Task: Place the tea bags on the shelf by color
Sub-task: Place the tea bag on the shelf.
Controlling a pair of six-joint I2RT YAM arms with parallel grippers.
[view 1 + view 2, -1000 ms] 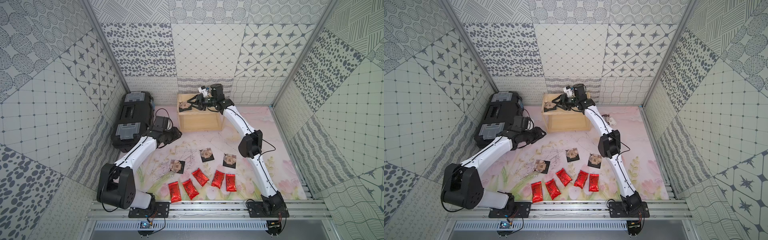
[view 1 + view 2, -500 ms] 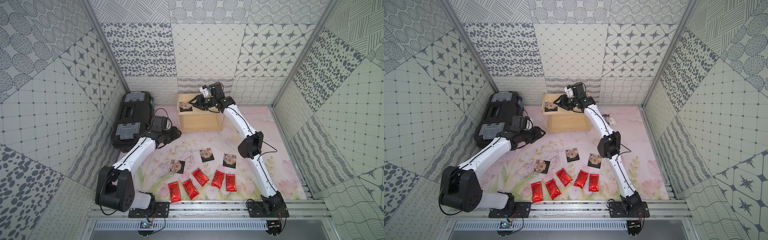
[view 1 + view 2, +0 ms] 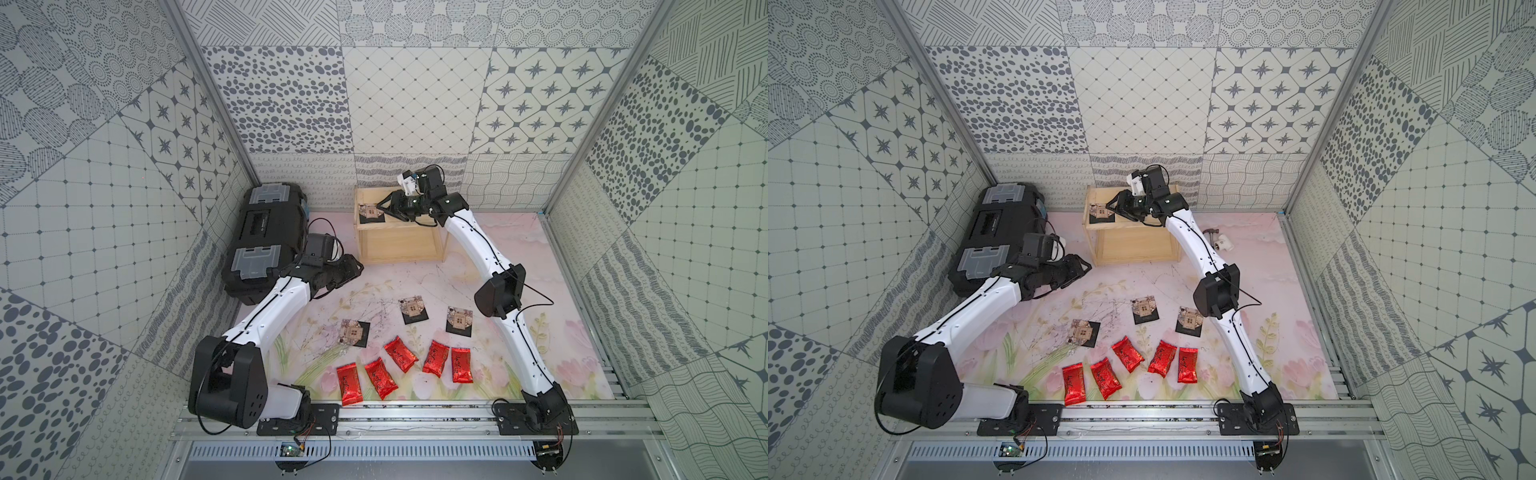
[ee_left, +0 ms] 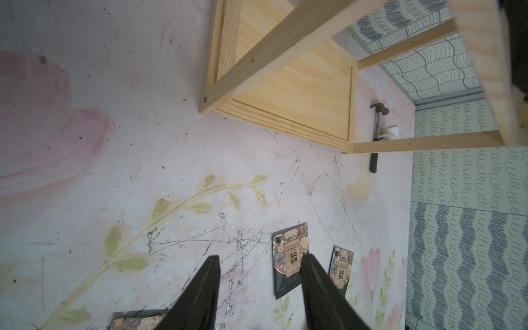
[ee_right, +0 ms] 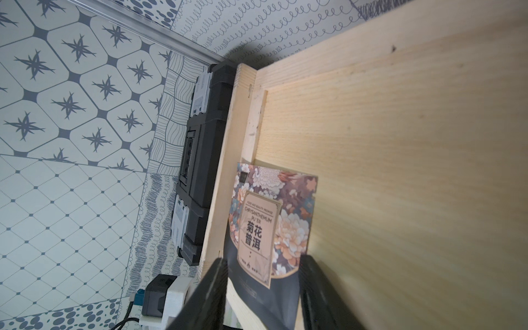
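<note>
Right gripper (image 5: pixel 263 258) is over the top board of the wooden shelf (image 3: pixel 399 249). Its jaws are partly apart and straddle the dark end of one black sachet (image 5: pixel 265 217). I cannot tell whether the pads pinch it or just flank it. The sachet lies flat near a corner of the top board, close to the edge.

Left gripper (image 4: pixel 260 257) is half open and empty. It hovers over the floral mat (image 3: pixel 415 282), just in front of the shelf.

Off the shelf, on the mat:
- three black sachets (image 3: pixel 354 332), (image 3: pixel 413 309), (image 3: pixel 459 320)
- five red foil pouches (image 3: pixel 349 383), (image 3: pixel 380 377), (image 3: pixel 400 359), (image 3: pixel 435 358), (image 3: pixel 462 365)

Risks, as judged:
- If a pad drags on the sachet during retreat, it may slide off the near edge.
- Both arms are close to the shelf, so a crossing move could make them clash or nudge the light frame.
- Flat packets on the mat offer little to pinch, and the foil looks likely to slip.
- The lower tier sits under the top board, so a reach into it may strike a leg.
- Mixing colours on one tier would spoil the sort.
</note>
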